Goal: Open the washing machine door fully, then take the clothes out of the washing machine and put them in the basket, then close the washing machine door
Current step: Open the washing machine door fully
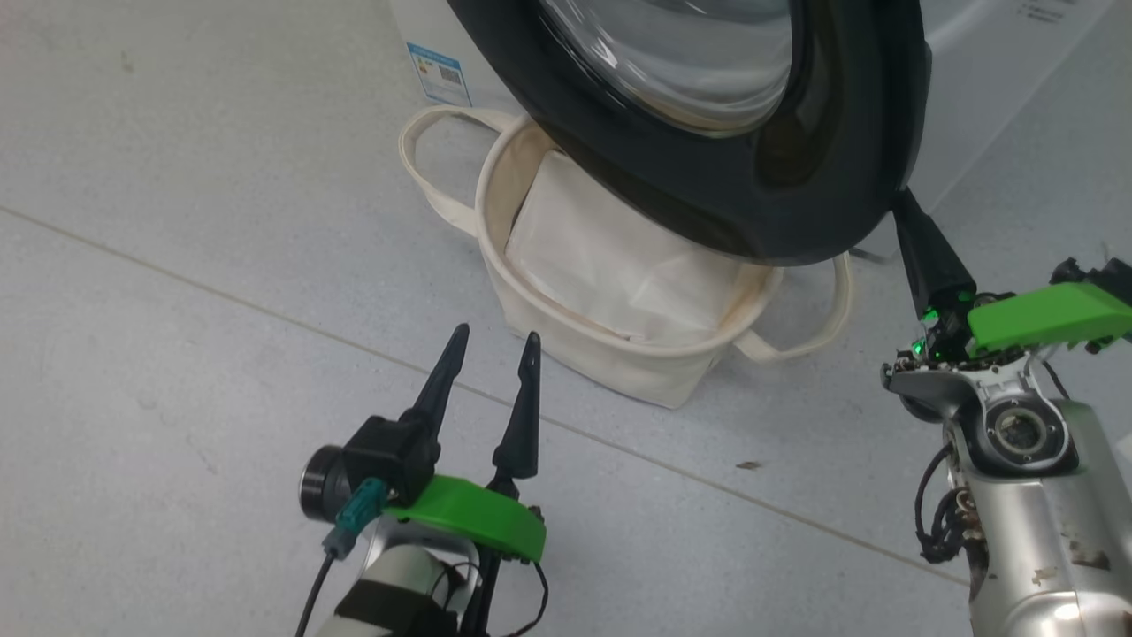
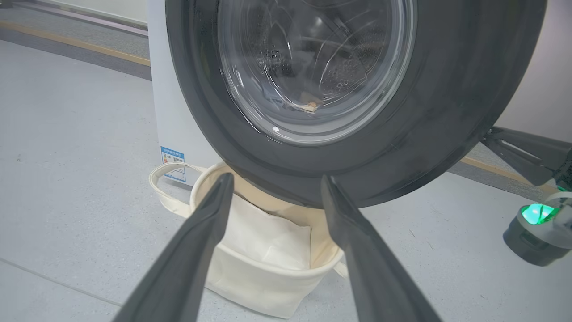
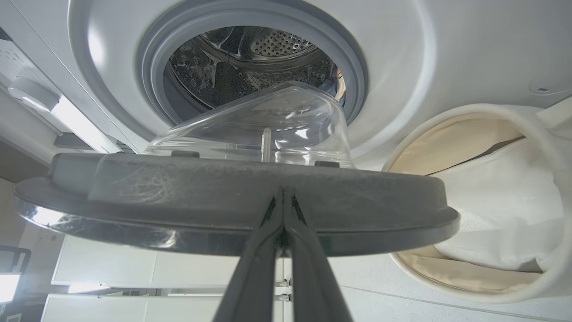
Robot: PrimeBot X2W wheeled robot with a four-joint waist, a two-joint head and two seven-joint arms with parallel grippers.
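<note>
The washing machine door (image 1: 707, 181), black-rimmed with a glass bowl, stands partly swung out from the white washing machine (image 1: 990, 71) and hangs over the basket (image 1: 601, 358). My right gripper (image 1: 904, 205) is shut, its tips against the door's rim edge (image 3: 223, 192); the right wrist view shows the joined fingers (image 3: 268, 250) touching it. Behind it gapes the grey-rimmed drum mouth (image 3: 147, 80), where a bit of blue and orange clothes (image 3: 337, 85) peeks out. My left gripper (image 1: 495, 336) stands open and empty just before the basket (image 2: 259, 281), below the door (image 2: 447, 112).
A plain white sheet (image 1: 610, 257) lies in the basket, whose strap handles (image 1: 424, 168) loop out on both sides. Grey floor (image 1: 177, 265) spreads wide to the left and front. A blue label (image 1: 438, 75) marks the washer's lower front.
</note>
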